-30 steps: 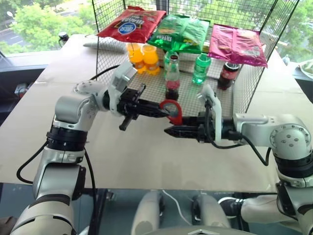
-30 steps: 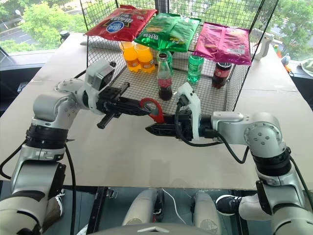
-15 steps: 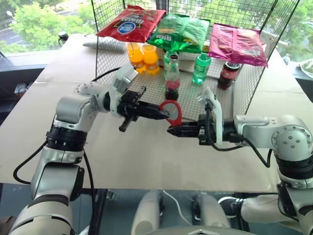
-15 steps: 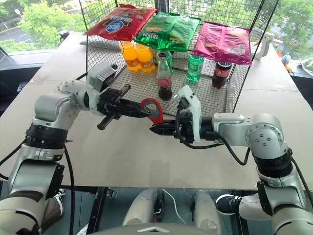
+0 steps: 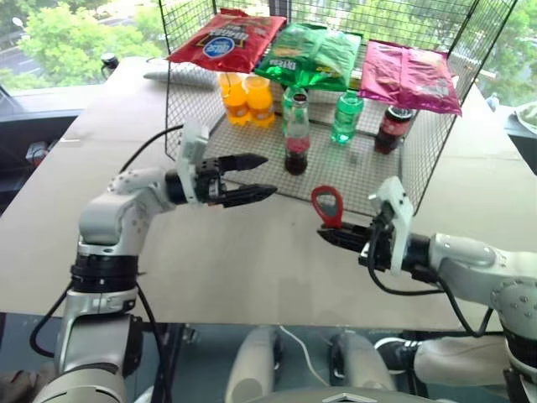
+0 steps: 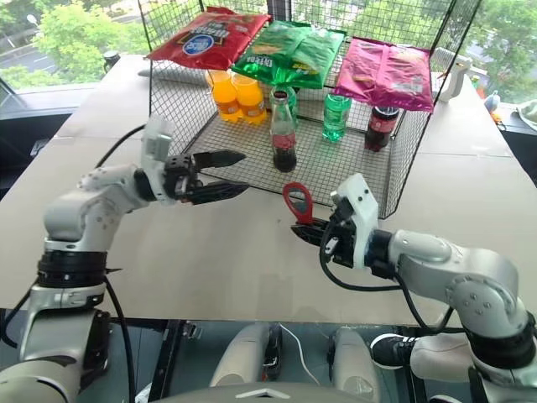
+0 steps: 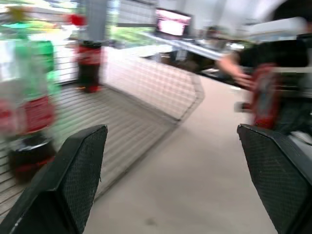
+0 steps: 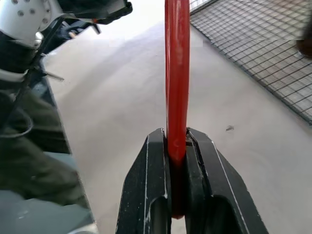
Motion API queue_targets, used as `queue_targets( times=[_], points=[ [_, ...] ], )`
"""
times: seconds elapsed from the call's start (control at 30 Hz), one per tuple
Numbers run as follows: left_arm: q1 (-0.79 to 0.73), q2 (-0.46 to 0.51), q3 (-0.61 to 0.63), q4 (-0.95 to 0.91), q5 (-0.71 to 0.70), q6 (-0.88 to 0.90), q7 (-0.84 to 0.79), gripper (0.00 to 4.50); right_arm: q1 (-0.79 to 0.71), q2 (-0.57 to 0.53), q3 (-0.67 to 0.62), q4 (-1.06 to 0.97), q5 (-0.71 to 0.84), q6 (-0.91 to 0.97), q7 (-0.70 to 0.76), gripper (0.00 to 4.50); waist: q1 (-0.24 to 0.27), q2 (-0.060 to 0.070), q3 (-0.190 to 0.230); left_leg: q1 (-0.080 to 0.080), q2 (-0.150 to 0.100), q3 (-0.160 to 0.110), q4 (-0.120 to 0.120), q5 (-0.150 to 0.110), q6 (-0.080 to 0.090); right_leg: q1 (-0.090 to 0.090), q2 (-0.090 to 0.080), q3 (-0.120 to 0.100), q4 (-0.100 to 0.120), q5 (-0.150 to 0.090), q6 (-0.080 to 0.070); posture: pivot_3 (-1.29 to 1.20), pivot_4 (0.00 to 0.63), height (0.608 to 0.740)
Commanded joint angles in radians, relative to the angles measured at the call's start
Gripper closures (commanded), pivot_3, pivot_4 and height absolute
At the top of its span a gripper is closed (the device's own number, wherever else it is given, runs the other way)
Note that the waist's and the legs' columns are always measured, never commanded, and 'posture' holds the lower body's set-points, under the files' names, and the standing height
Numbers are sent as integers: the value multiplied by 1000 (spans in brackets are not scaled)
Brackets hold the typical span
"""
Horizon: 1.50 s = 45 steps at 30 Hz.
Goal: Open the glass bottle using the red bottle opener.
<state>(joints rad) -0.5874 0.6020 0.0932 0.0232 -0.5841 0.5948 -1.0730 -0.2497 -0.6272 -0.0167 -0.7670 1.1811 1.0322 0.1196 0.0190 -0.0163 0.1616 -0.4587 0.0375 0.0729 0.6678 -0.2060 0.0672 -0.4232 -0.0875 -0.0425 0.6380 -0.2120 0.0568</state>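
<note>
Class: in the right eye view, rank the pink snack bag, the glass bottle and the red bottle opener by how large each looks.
1. Pink snack bag, clearly largest.
2. Glass bottle.
3. Red bottle opener, smallest, though it sits nearer the camera than the bottle.

Bright daylight, sharp head views, one smeared wrist view

Daylight from the windows behind lights the bench point(image 5: 252, 269) evenly, with soft shadows and the trees outside washed pale. The left wrist view is blurred: the bottles point(image 7: 29, 97) smear sideways. In the right wrist view the red opener point(image 8: 176, 73) is crisp, and the far bench glares almost white.
</note>
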Motion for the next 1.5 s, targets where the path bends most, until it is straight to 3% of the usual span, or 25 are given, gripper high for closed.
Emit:
queue_targets(
  times=[0.03,0.5,0.83,1.13,1.23,1.33,1.5],
  points=[
    [-65,-51,17,57,122,-36,252,10,108,-74,-41,-161,-183,-66,-50,4500,5,-1,0,0,0,0,0,0,0,0,0,0,0,0,0,0,150,740],
    [-331,-200,-70,426,314,-316,345,10,315,-65,-7,-236,-450,-156,-52,4500,-4,-1,0,0,0,1,0,0,0,0,1,0,0,0,0,0,150,740],
    [-512,-243,-104,731,371,-434,209,10,346,-33,-16,-258,-504,-155,-41,4500,-4,-2,1,-1,0,0,0,0,0,0,2,0,-1,0,1,0,150,740],
    [-619,-319,-114,1003,467,-590,232,10,363,-2,-16,-279,-524,-146,-46,4500,-3,-2,1,-2,0,0,1,0,0,0,2,-1,-1,0,1,0,150,740],
    [-642,-340,-101,1075,480,-616,256,809,365,-1,-21,-280,-524,-145,-48,4500,-4,-3,1,-2,0,0,1,0,0,0,2,-1,-1,1,2,0,150,740],
    [-652,-351,-94,1113,489,-643,261,2101,367,-5,-25,-280,-517,-149,-55,4500,-4,-3,1,-2,0,0,1,0,0,0,2,-1,-1,2,4,0,150,740],
    [-638,-346,-65,1103,461,-677,192,2107,367,-14,-23,-280,-504,-156,-74,4500,-3,-3,1,-2,0,0,1,0,0,0,1,-1,-1,2,4,0,150,740]
  ],
)
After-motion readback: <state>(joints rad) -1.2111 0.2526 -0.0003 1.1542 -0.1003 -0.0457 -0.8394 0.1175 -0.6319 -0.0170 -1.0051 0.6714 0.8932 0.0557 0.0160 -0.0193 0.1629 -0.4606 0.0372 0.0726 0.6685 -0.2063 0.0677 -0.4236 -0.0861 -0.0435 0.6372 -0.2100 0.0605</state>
